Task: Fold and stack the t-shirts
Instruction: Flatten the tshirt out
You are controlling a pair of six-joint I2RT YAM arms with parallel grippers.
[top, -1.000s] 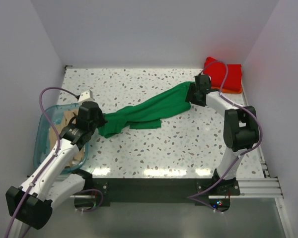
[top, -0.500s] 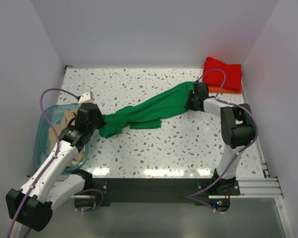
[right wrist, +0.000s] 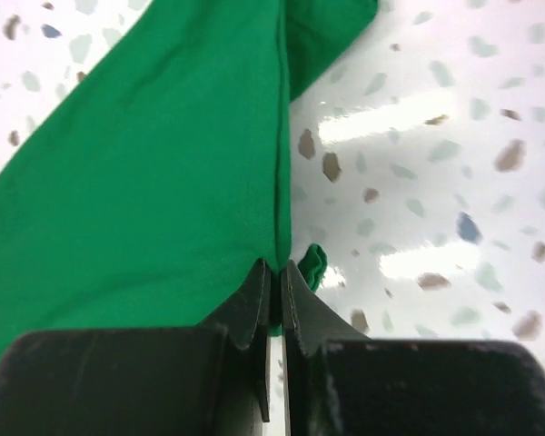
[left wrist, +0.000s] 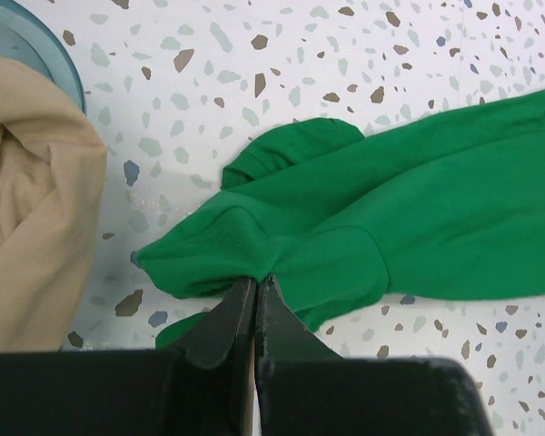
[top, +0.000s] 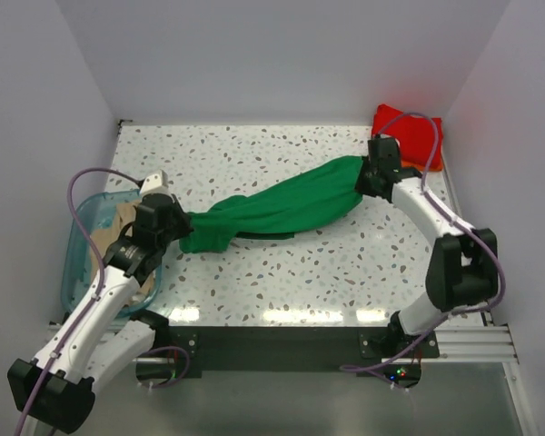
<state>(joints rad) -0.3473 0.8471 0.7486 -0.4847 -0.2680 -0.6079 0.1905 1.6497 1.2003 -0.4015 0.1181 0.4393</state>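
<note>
The green t-shirt [top: 282, 207] stretches diagonally across the speckled table between both arms. My left gripper [top: 177, 221] is shut on its bunched lower-left end; the left wrist view shows cloth [left wrist: 363, 209] pinched at the gripper's [left wrist: 257, 280] tips. My right gripper [top: 363, 177] is shut on the upper-right end, where the right wrist view has an edge of the green cloth [right wrist: 163, 173] caught between the closed fingers [right wrist: 253, 300]. A red t-shirt [top: 409, 136] lies folded on an orange one [top: 433, 165] in the far right corner. A beige t-shirt [top: 118, 232] [left wrist: 27, 191] lies crumpled in the bin.
A translucent teal bin [top: 77, 250] stands at the left edge, beside my left arm. White walls enclose the table on three sides. The folded stack sits just behind my right gripper.
My right gripper has closed on the green shirt's upper-right end and lifted it, drawing the cloth taut. The loose flap under the middle has pulled in. The left gripper keeps its hold.
</note>
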